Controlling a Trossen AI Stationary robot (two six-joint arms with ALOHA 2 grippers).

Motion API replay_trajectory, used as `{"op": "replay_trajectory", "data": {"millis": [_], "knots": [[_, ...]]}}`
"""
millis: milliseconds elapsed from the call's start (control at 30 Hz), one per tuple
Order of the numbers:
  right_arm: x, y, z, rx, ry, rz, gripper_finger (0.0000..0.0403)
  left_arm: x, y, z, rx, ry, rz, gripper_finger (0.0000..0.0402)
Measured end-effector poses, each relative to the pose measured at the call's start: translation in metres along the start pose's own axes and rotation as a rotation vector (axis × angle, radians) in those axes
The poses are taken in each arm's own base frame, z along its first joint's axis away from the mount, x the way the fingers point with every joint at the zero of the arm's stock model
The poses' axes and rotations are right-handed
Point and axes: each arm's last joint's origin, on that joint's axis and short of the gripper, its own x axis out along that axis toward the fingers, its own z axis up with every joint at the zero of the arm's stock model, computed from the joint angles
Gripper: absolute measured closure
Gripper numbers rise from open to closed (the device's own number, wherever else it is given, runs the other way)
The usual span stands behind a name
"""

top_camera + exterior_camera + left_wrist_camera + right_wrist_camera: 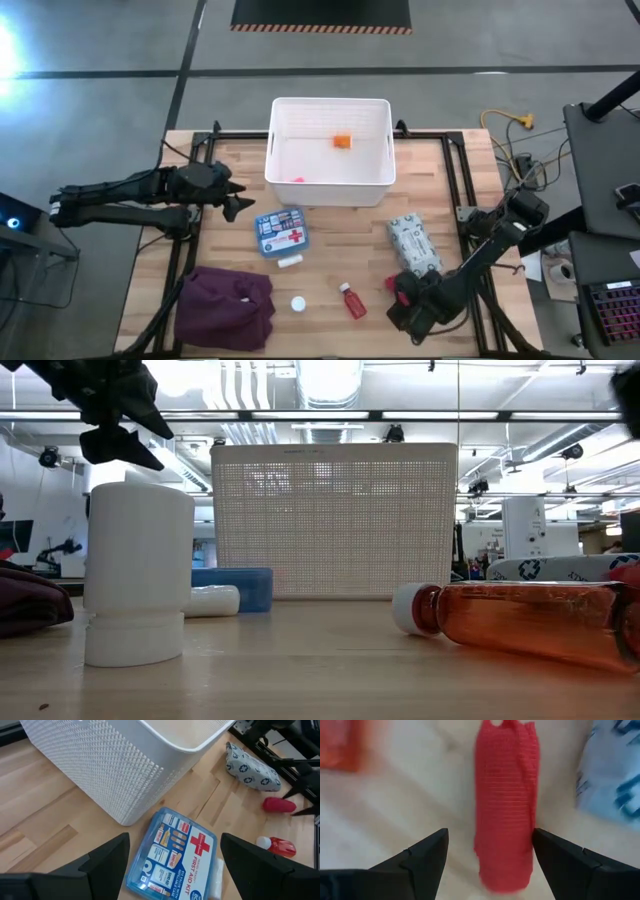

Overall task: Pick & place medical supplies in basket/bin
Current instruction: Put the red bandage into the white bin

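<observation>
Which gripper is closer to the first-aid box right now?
Left. The left gripper hovers open just beside the first-aid box, toward the basket. The right gripper is across the table, open around a red roll.

Two matte black, slender jointed arms, left arm (125, 195) and right arm (480, 260), each end in tapered, wedge-shaped black plastic fingers (107, 857).

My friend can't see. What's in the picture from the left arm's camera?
The left claw hangs open above a blue first-aid box lying beside the white basket. Farther off lie a patterned packet, a red roll and a red bottle.
</observation>
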Motion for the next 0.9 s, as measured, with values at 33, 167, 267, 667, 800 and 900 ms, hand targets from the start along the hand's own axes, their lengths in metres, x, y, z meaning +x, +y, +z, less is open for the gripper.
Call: {"op": "replay_trajectory", "data": {"millis": [33, 167, 267, 667, 800, 900], "knots": [[0.004, -0.003, 0.003, 0.006, -0.003, -0.018, 0.0124, 0.0, 0.0, 0.0, 0.0, 0.0, 0.0, 0.0107], [0.018, -0.012, 0.013, 0.011, 0.011, -0.053, 0.0124, 0.0, 0.0, 0.0, 0.001, 0.001, 0.001, 0.0107], [0.027, -0.015, 0.019, 0.004, 0.072, -0.047, 0.0128, 0.0, 0.0, 0.0, 0.0, 0.002, 0.001, 0.0107], [0.004, 0.002, 0.045, 0.076, 0.075, 0.136, 0.0312, 0.001, 0.0, 0.0, 0.001, 0.002, 0.001, 0.0107], [-0.055, 0.015, 0.071, 0.146, -0.086, 0.341, 0.0353, 0.001, -0.001, 0.001, -0.001, -0.005, -0.01, 0.0107], [-0.112, 0.006, 0.103, 0.219, -0.35, 0.45, 0.0352, 0.001, -0.002, 0.003, 0.001, -0.022, -0.024, 0.0107]]}}
